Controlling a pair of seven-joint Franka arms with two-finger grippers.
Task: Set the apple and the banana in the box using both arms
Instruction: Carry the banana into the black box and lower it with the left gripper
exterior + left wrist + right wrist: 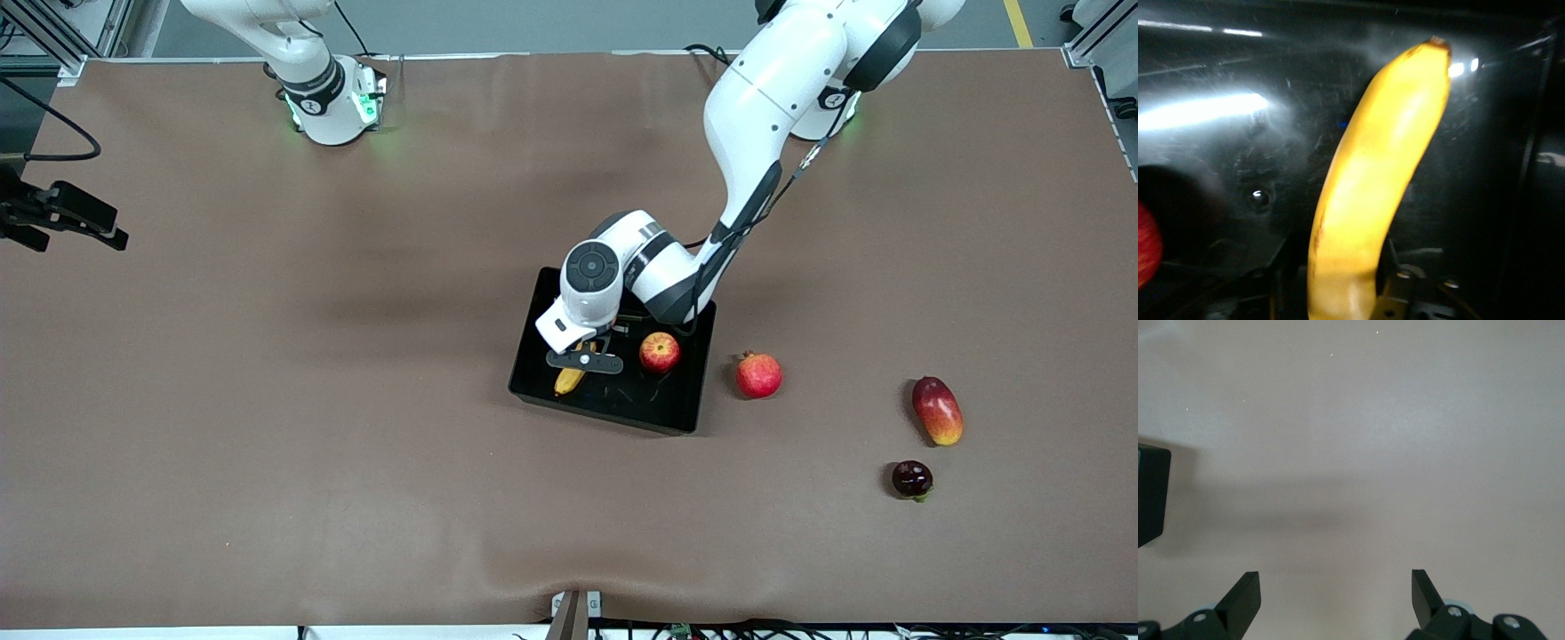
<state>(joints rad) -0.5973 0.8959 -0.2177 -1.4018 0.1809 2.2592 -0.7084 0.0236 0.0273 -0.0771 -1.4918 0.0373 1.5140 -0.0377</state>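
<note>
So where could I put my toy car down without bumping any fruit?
The brown table toward the right arm's end is bare, and so is the strip nearer the camera than the box. It is crowded in the box, with the banana, apple and left pincer, and around the pomegranate, mango and dark fruit.

The front camera hangs high, facing both arm bases. The left wrist camera sits close over the banana (1371,193) inside the box (685,391), which both share; the right wrist camera looks down at bare table (1405,420).
</note>
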